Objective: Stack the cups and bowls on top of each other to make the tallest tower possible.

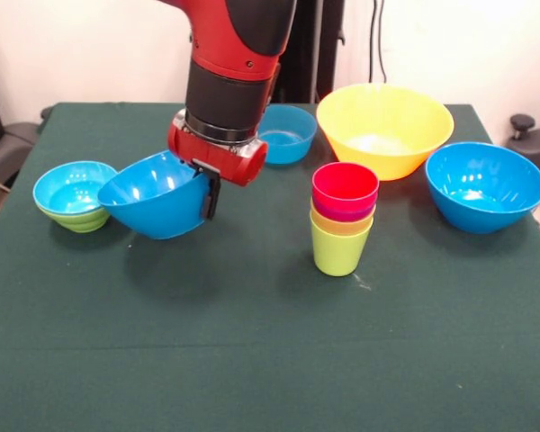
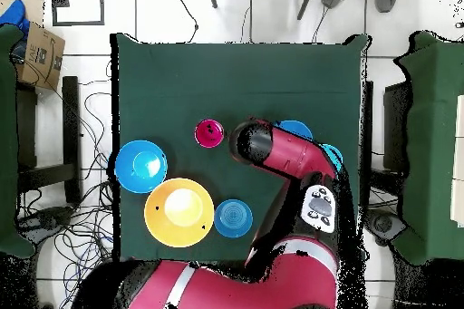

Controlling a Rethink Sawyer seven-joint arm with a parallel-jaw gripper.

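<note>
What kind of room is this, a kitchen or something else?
Probably a robotics lab, not a kitchen: a red robot arm works over a green-covered table, and loose cables trail across the tiled floor around it.

The red and black arm reaches down from above, wrist vertical over the desk's left half in the front view. Its claw [image 1: 207, 189] is clamped on a tilted blue bowl's [image 1: 153, 202] rim (one dark finger shows outside the wall), holding it aloft.

Red arm [image 2: 288, 156] over green table [image 2: 236, 79]; yellow bowl [image 2: 178, 212] between two blue bowls [image 2: 140, 166].
</note>
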